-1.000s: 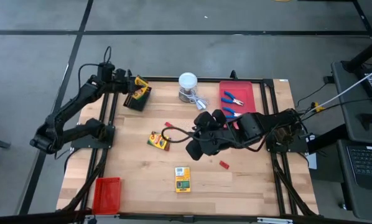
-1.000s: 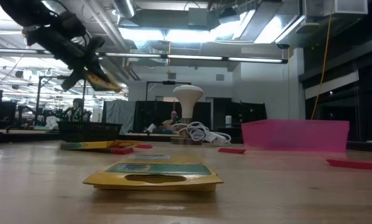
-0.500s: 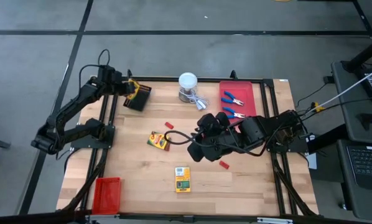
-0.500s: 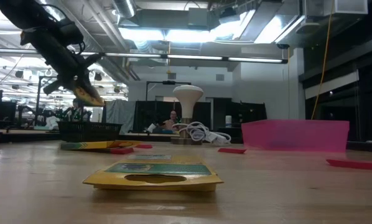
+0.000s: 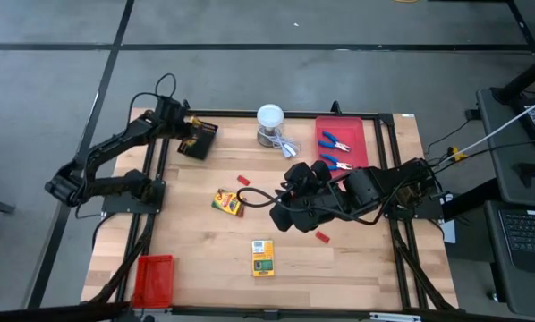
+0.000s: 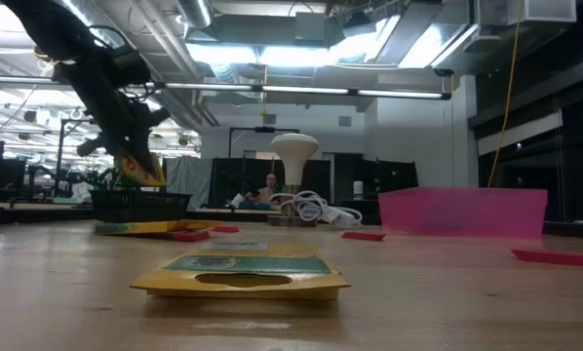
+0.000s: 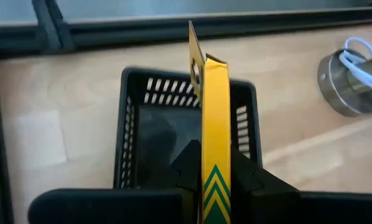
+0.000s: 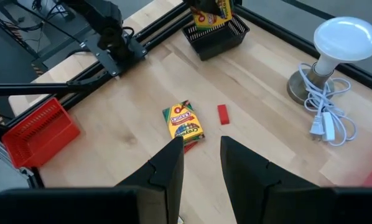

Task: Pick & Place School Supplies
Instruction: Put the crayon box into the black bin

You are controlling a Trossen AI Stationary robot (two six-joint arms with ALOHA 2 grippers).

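My left gripper (image 7: pixel 216 186) hovers over the black basket (image 7: pixel 148 134) at the table's far left corner, shut on a yellow crayon box (image 6: pixel 140 168). That box hangs just above the basket (image 6: pixel 140 203). My right gripper (image 8: pixel 201 165) is open, above the table's middle, near a second crayon box (image 8: pixel 185 122) lying flat with a red block (image 8: pixel 223 114) beside it. A third crayon box (image 5: pixel 263 258) lies flat nearer the near edge. Two pairs of blue-handled pliers (image 5: pixel 336 141) lie in the red tray (image 5: pixel 352 125). My left gripper pinches the crayon box between its two fingers (image 7: pixel 187 171) across the box's flat faces, near the end with green chevrons (image 7: pixel 216 177). The fingers slant down from above. The box is lifted clear and hangs below them, its hanger-tab end (image 7: pixel 195 50) pointing down at the basket.
A white round-topped lamp with a coiled cord (image 5: pixel 270 123) stands at the far edge. A red basket (image 5: pixel 154 277) sits at the near left corner. Red blocks (image 5: pixel 243 179) (image 5: pixel 322 237) lie on the wood. The right arm (image 5: pixel 366 190) reaches across the table's right half.
My left gripper has tipped downward and sunk toward the black basket while staying shut on the crayon box. The box, slanting high above the basket a second ago, now hangs nearly straight down just over its rim. My right gripper has shifted only slightly.
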